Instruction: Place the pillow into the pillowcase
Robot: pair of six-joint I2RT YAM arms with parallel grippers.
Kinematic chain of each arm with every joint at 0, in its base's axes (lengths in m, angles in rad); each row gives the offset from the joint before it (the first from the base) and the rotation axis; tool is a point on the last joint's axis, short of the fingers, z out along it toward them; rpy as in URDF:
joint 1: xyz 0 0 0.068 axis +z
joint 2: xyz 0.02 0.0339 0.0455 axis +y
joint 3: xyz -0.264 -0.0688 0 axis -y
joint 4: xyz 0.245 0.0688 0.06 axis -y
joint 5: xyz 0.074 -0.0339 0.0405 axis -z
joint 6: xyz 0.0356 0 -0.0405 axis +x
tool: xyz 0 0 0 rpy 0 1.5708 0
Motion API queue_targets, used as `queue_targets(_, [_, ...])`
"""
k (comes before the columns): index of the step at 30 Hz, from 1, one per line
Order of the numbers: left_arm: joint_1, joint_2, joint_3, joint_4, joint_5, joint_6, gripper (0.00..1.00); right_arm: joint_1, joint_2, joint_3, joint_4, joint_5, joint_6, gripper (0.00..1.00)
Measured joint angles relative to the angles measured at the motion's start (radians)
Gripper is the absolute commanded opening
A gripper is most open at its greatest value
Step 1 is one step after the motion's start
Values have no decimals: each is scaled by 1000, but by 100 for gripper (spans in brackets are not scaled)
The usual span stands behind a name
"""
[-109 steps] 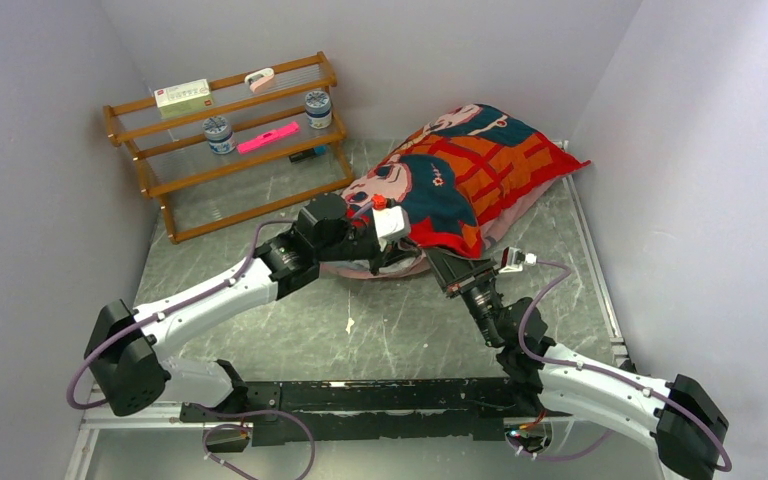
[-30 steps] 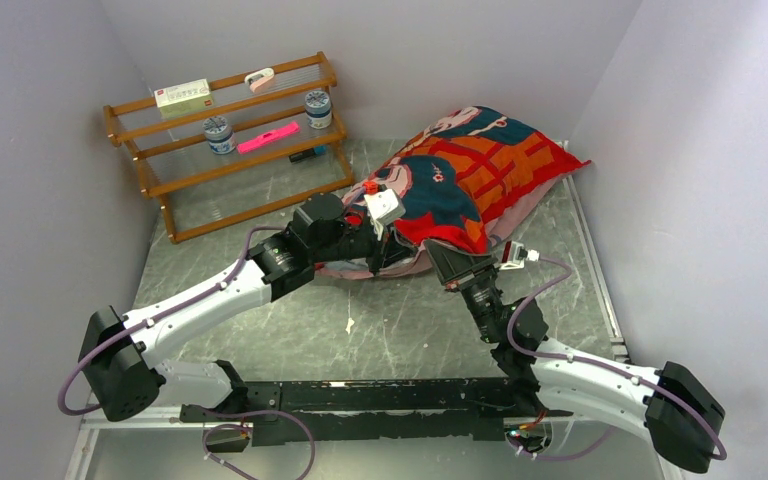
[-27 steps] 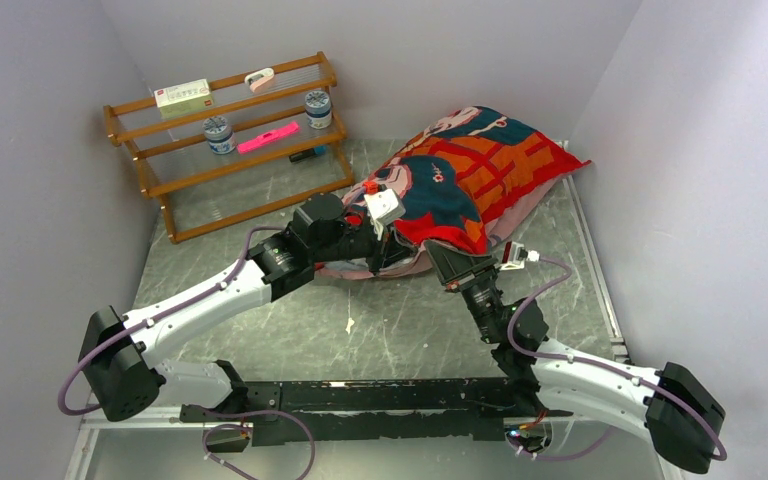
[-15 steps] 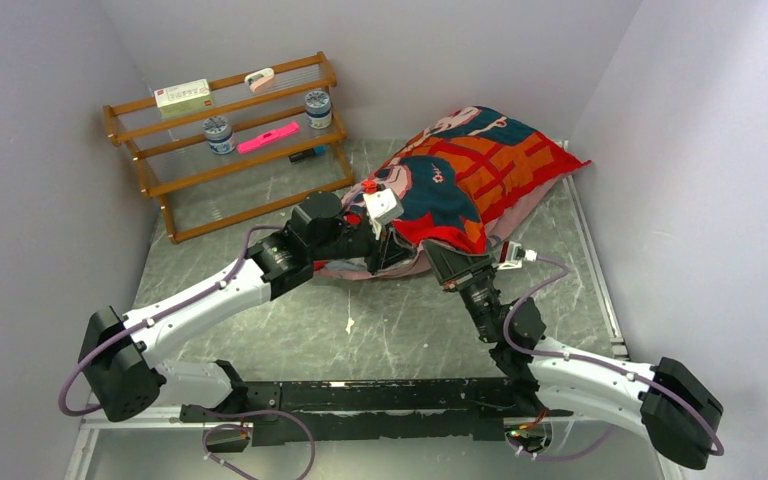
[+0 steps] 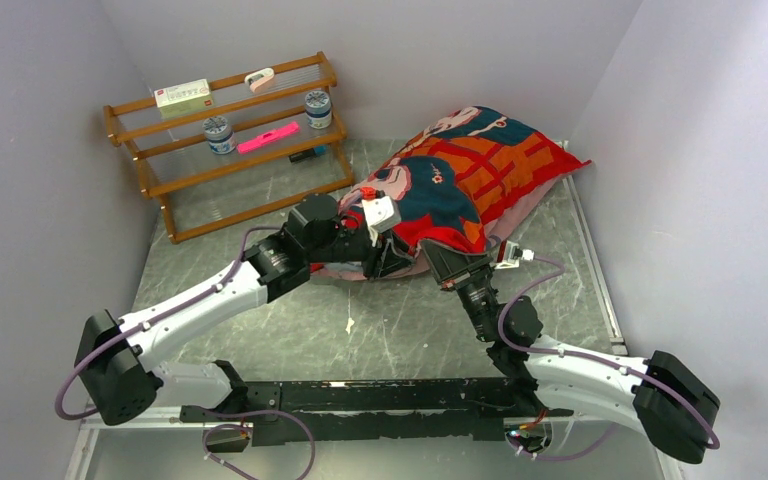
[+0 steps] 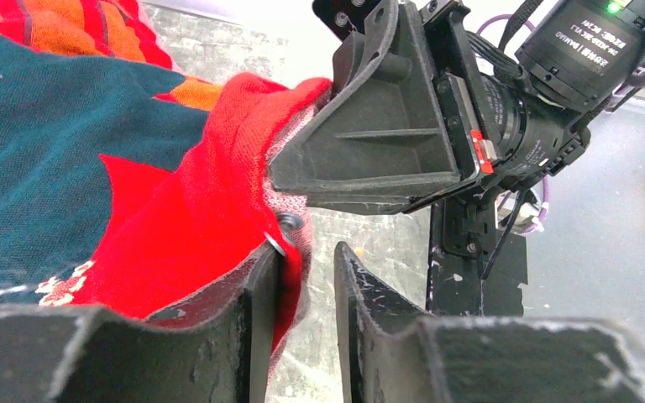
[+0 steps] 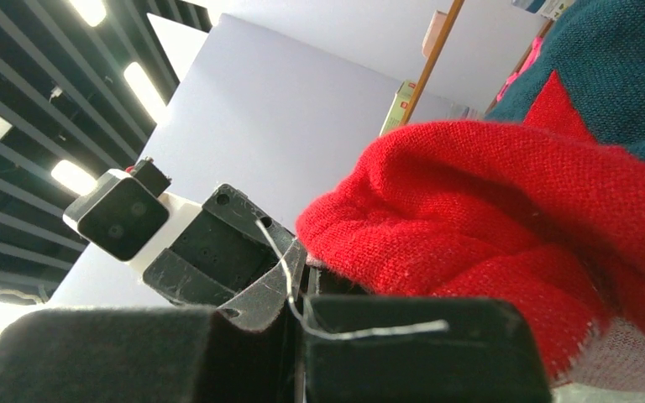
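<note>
The pillowcase (image 5: 470, 165), red with teal-haired faces and an orange grid, lies plump at the back right of the table. The pillow is hidden; no white fabric shows. My left gripper (image 5: 387, 260) is at the case's near edge. In the left wrist view it (image 6: 306, 252) stands open with a narrow gap, and the red hem and its snap button (image 6: 288, 222) rest against the left finger's inner face. My right gripper (image 5: 438, 258) meets it from the right, shut on the red hem (image 7: 504, 193). A loose thread crosses its fingers (image 7: 369, 336).
A wooden rack (image 5: 225, 140) with jars, a pink item and a box stands at the back left. Grey walls close in on both sides. A small white scrap (image 5: 349, 325) lies on the table in front of the grippers. A metal rail (image 5: 592, 265) runs along the right edge.
My left gripper's jaws have parted from shut to a narrow gap, easing off the hem. The right gripper has stayed shut on the case edge.
</note>
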Motion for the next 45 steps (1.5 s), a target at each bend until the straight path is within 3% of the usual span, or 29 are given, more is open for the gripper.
queue_targets(15, [-3,-47,-32,9,6,42,44,0,-5,0,-14,3,-1,0])
queue_targets(28, [-4,-143,-32,-117,-120,190,53,0,-52,0,-68,4,-12,0])
queue_targets(34, [-5,-151,-32,-124,-136,243,50,0,-52,0,-69,4,-13,0])
queue_targets(36, [-5,-142,-32,-124,-125,254,46,0,-52,0,-69,4,-13,0])
queue_targets(40, [-6,-102,-23,-124,-86,265,30,0,-51,0,-69,3,-13,0])
queue_targets(45, [-6,-60,-14,-113,-51,259,26,1,-41,2,-68,3,-12,0])
